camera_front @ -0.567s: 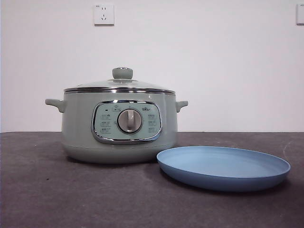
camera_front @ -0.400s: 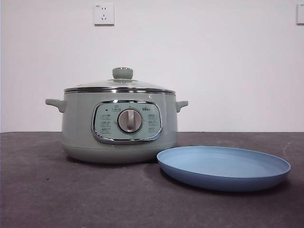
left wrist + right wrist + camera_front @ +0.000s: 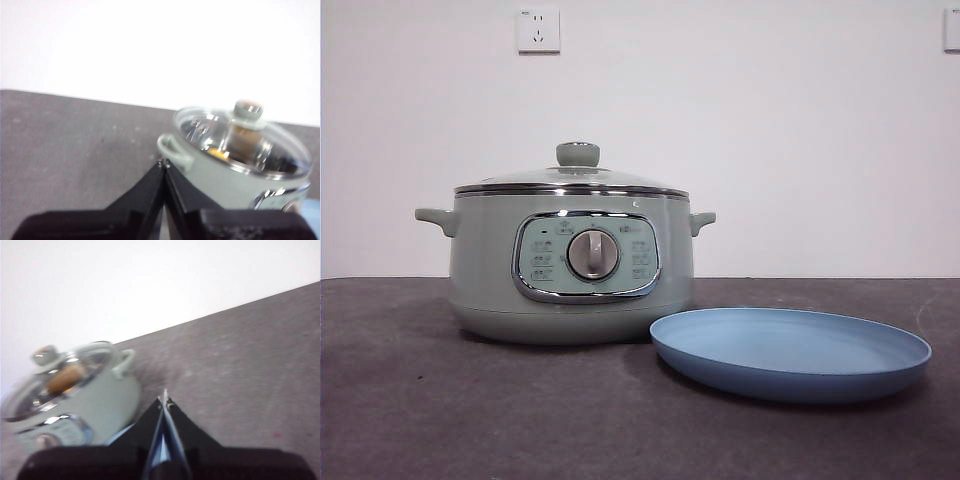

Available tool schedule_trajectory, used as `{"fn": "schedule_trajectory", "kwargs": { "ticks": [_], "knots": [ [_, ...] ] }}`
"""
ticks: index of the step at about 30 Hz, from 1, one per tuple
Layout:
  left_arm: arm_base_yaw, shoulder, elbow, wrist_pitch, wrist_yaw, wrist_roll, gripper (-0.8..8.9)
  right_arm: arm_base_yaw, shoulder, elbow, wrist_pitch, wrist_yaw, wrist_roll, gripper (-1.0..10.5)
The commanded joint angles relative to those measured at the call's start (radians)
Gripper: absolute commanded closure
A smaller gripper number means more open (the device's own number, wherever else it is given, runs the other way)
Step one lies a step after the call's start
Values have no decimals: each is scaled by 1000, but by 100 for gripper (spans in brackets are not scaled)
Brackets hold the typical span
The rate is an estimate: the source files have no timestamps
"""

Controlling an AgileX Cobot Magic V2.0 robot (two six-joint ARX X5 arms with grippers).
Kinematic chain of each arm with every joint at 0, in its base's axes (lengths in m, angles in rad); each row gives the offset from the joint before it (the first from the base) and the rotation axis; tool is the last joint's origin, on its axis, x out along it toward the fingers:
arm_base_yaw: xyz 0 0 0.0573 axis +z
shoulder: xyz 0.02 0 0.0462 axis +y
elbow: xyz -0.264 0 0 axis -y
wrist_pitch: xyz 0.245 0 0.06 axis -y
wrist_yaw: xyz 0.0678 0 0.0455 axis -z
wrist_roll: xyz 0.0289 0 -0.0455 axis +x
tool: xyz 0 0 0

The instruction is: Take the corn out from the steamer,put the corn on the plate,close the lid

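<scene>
The lid [image 3: 572, 180] is sitting on the steamer [image 3: 570, 265], keeping the corn [image 3: 65, 377] inside; the plate [image 3: 790, 352] is waiting beside it. Left gripper [image 3: 164, 167] and right gripper [image 3: 164, 399] are each shut on nothing, rising.

Corn [image 3: 218, 151] seen only through glass lid [image 3: 200, 127], as small orange smear among reflections; shape unreadable. Right wrist view blurred: corn [image 3: 65, 378] just tan blob under lid [image 3: 85, 360]. Steamer [image 3: 225, 180] partly behind left gripper [image 3: 164, 167], panel cut by frame edge. Plate [image 3: 162, 450] mostly hidden behind right gripper [image 3: 164, 402]. Front view: steamer [image 3: 480, 270] interior not visible, panel labels too small to read.
</scene>
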Motion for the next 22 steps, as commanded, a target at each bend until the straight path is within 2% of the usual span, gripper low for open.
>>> {"fn": "schedule_trajectory", "kwargs": {
  "ticks": [1,3,7,13,19,22],
  "knots": [
    [-3,36,68,-31,45,-22,820,2,80,102,-38,-61,6,958],
    [-3,76,124,-69,88,-21,820,2,149,182,-90,-106,-21,958],
    [-3,178,242,-154,188,-13,820,2,291,354,-223,-232,-124,958],
    [-3,333,404,-283,373,26,820,3,484,609,-487,-405,-322,958],
    [-3,455,554,-460,461,115,820,25,620,800,-739,-476,-477,958],
    [-3,495,612,-546,465,159,820,42,659,845,-824,-478,-507,958]
  ]
}}
